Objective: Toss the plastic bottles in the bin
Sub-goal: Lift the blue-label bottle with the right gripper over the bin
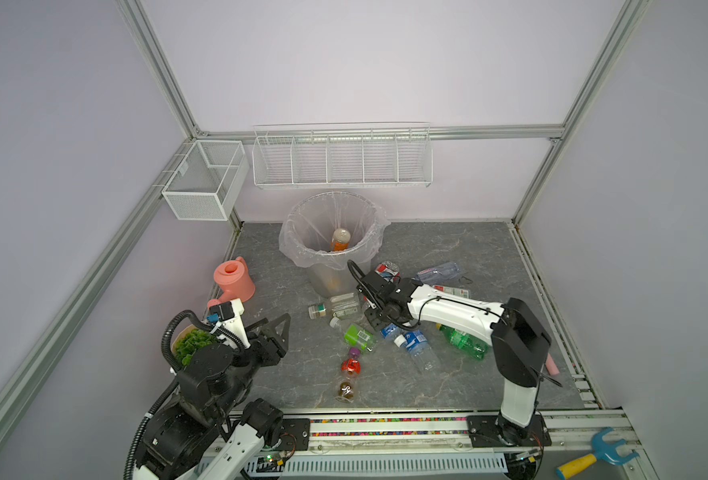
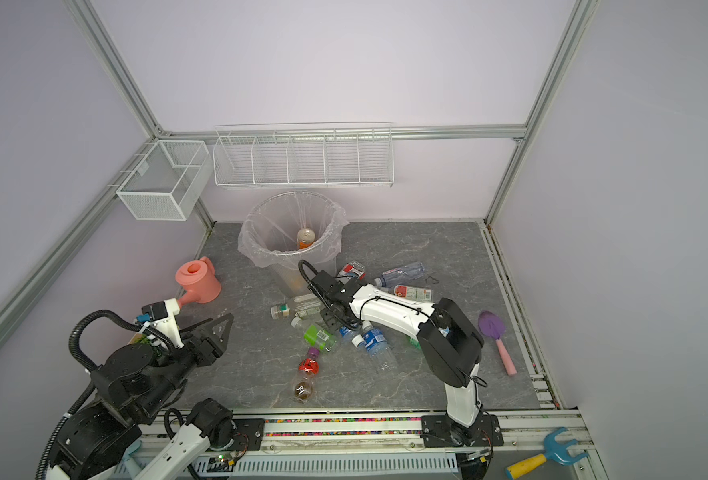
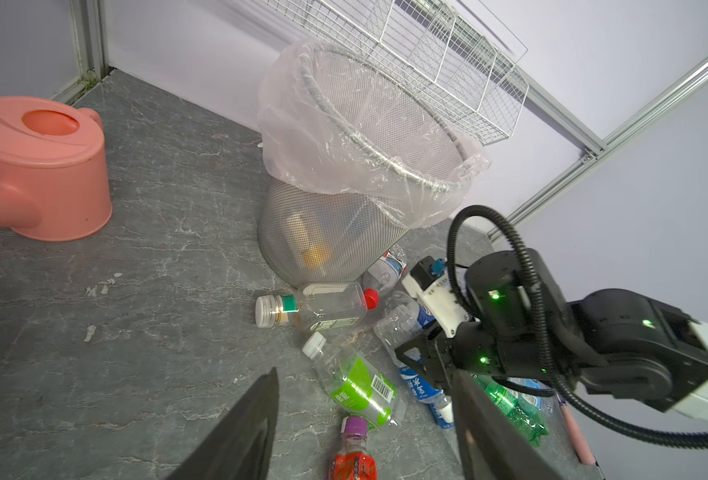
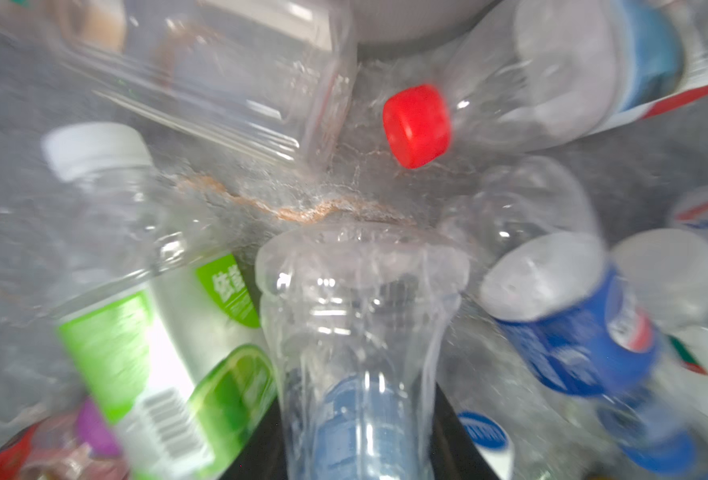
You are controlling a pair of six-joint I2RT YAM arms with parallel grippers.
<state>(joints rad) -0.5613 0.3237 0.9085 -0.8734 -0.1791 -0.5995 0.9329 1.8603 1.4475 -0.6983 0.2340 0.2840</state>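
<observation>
Though crowded (green-label bottle point(image 4: 136, 345) alongside), right end effector point(image 4: 356, 449) round clear bottle point(image 4: 360, 316).

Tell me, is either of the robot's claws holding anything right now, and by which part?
The right gripper is shut on a clear crumpled bottle, squeezing its body near the blue label. The left gripper is open and holds nothing.
</observation>
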